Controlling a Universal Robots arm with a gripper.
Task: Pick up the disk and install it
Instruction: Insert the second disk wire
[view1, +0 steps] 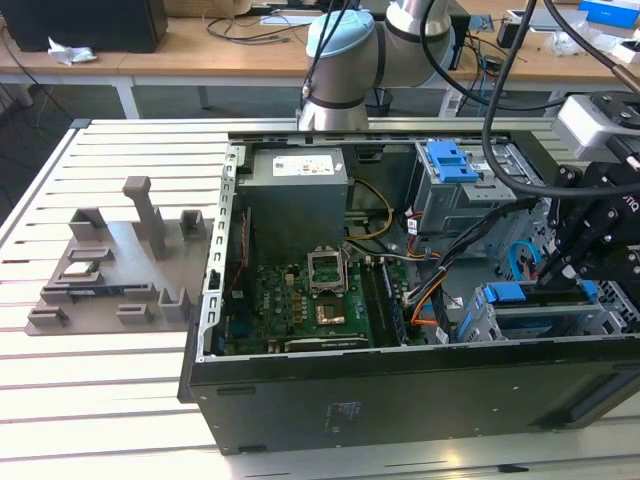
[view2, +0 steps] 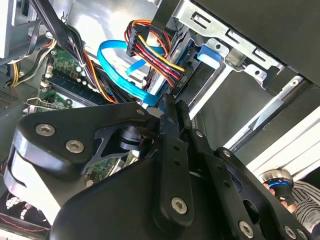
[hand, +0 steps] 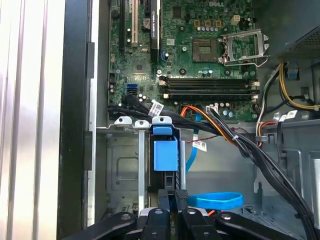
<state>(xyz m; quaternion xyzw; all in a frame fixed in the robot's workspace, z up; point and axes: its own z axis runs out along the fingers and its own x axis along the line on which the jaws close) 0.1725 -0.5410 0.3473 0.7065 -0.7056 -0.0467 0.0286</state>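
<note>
Past the motherboard (view1: 300, 300), at the exterior view's right, we find the disk (view1: 540, 318) seated in the near bay. The gripper (view1: 552, 274) rests at its blue bracket, fingers drawn together. We judge the disk rigid, dense and shock-sensitive; hold it by the bracket edges.

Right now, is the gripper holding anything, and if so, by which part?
It cannot be told: the gripper sits at the end of the disk, but the contact itself is hidden.
</note>
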